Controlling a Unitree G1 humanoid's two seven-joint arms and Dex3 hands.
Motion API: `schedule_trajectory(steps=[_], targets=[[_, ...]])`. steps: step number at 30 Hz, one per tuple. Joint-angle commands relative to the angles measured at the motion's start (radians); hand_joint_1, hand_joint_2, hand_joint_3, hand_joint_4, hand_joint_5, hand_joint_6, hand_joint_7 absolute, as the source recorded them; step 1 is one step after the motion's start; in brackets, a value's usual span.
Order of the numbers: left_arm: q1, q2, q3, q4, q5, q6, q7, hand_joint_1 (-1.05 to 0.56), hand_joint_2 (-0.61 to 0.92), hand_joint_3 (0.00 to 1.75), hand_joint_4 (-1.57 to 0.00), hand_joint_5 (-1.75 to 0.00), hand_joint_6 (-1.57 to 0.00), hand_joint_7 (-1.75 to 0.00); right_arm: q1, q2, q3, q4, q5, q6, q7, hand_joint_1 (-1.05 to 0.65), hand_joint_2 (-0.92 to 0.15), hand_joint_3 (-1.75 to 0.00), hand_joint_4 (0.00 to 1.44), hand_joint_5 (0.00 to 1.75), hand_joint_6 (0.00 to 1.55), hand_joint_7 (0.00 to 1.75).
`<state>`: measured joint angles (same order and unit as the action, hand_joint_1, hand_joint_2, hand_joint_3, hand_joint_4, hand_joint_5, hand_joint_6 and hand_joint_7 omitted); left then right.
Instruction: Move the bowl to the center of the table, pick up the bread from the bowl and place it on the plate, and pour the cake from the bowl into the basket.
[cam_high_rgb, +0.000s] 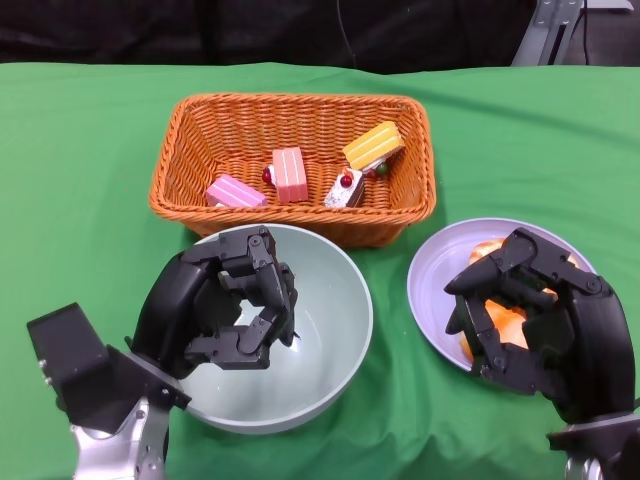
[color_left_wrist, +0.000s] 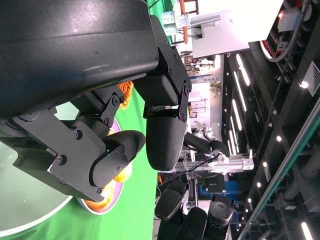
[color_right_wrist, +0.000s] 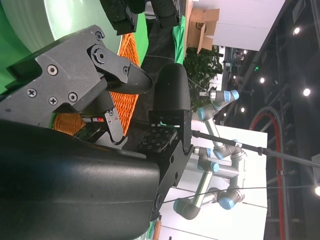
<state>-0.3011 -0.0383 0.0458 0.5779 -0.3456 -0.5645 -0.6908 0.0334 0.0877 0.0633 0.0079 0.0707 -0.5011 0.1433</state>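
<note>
The pale green bowl (cam_high_rgb: 330, 330) stands near the table's middle, and its inside looks bare. My left hand (cam_high_rgb: 225, 305) hovers over the bowl's left side, fingers loosely curled around nothing. Behind the bowl, the orange wicker basket (cam_high_rgb: 180, 190) holds several cake pieces (cam_high_rgb: 290, 174). At the right lies the lavender plate (cam_high_rgb: 430, 285) with the orange bread (cam_high_rgb: 497, 322) on it. My right hand (cam_high_rgb: 535, 320) hangs above the bread with its fingers apart; the right wrist view shows nothing between them. The left wrist view catches the bread (color_left_wrist: 121, 172) on the plate beyond my fingers.
Green cloth covers the table, with bare stretches at the far left and far right. The basket's front wall almost meets the bowl's far rim. A dark backdrop runs along the table's far edge.
</note>
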Motion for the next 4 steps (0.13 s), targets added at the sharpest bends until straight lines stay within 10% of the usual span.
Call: schedule_trajectory(steps=[1,4], targets=[[-0.02,0.009,0.007,0.006,0.011,-0.003,0.008,-0.01,0.53,1.19,-0.88,-1.75,-0.82,-1.52,0.004,-0.009,-0.003,-0.011,0.011,0.0,-0.001,-0.11,-0.54,-1.04,0.74,1.64,0.72,1.23],[-0.021,0.009,0.008,0.01,0.022,-0.013,0.016,-0.02,0.53,1.19,-0.88,-1.75,-0.82,-1.53,0.001,-0.008,-0.002,-0.007,0.009,-0.006,-0.001,-0.11,-0.54,-1.04,0.74,1.64,0.72,1.23]])
